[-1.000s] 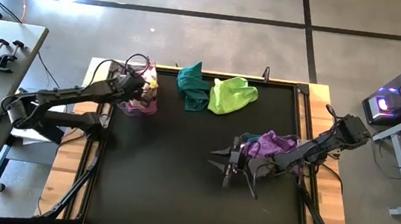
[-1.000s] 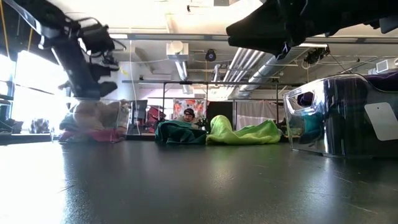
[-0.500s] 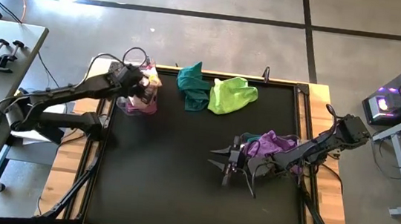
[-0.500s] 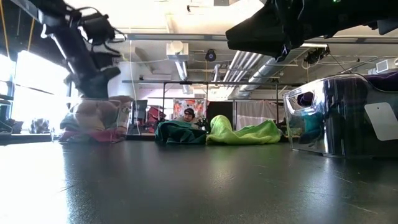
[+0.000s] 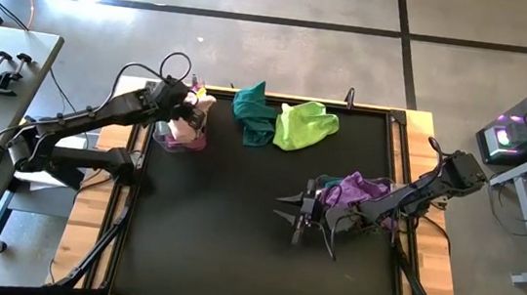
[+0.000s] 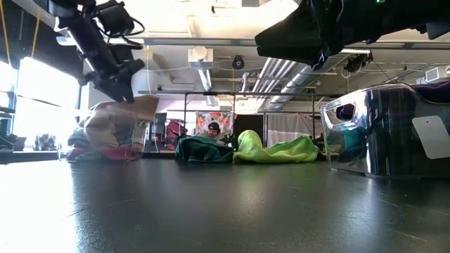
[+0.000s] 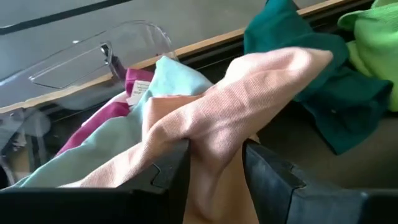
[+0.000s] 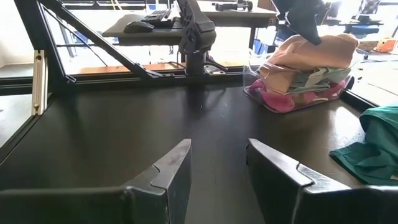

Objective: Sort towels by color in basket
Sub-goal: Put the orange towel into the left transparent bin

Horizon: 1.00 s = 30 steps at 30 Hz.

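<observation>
Surface: black bench (image 5: 235,233) with a wooden rim, on a grey concrete floor; the low view looks into a workshop room behind.
Left end effector (image 7: 214,163): above the clear plastic basket (image 5: 168,139) at the bench's far left corner; its two dark fingers (image 7: 171,171) are open around the soft peach towel (image 7: 249,93), which rests heaped in the basket.
Basket contents: a mint towel (image 7: 127,127) and a magenta towel (image 7: 102,118) lie under the peach one, seen in the left wrist view.
Right end effector (image 8: 217,163): low over the black mat, right of centre, fingers spread with nothing between them, pointing toward the left basket.
Right basket: a second clear basket (image 6: 373,137) under the right arm, holding a crumpled purple towel (image 5: 362,189).
Loose towels: a dark teal towel (image 5: 252,115) and a lime green towel (image 5: 305,124) lie touching each other at the bench's far edge, between the two arms.
</observation>
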Tool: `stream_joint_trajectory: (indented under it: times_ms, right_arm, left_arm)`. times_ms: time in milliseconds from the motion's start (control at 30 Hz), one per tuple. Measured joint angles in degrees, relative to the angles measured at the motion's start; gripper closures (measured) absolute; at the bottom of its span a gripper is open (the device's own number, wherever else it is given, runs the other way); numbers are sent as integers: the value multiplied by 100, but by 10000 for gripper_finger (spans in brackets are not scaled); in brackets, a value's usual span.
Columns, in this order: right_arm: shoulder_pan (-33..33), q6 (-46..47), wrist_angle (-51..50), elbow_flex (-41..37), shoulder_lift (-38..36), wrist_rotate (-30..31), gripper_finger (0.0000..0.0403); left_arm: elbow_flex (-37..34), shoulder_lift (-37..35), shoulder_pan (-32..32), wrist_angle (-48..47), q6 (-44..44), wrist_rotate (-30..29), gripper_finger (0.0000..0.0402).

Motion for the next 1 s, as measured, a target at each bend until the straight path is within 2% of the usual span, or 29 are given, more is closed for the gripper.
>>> stream_joint_trajectory:
  times_ms: [133, 233, 300, 467, 633, 733, 900, 1000]
  right_arm:
    - [-75, 108, -16, 0, 0, 0, 253]
    - [-106, 129, -17, 0, 0, 0, 253]
    - [-125, 104, -17, 0, 0, 0, 253]
    - [-165, 93, -16, 0, 0, -4, 253]
    - [-163, 89, -19, 0, 0, -26, 253]
    - [-163, 88, -20, 0, 0, -26, 253]
    - [-163, 90, -20, 0, 0, -25, 253]
    - [-163, 129, -20, 0, 0, -25, 253]
  left_arm:
    - [0, -28, 16, -134, 139, -300, 281]
    - [75, -73, 54, -827, -117, -1038, 295]
    - [169, -73, 56, -1440, -364, -1279, 307]
    - [432, -156, 47, -2201, -578, -1306, 321]
    - [833, -344, 39, -2419, -499, -1237, 303]
    - [953, -430, 28, -2146, -372, -957, 290]
    - [631, -394, -55, -411, 217, -10, 291]
    - [229, -151, -25, 454, 317, 93, 305]
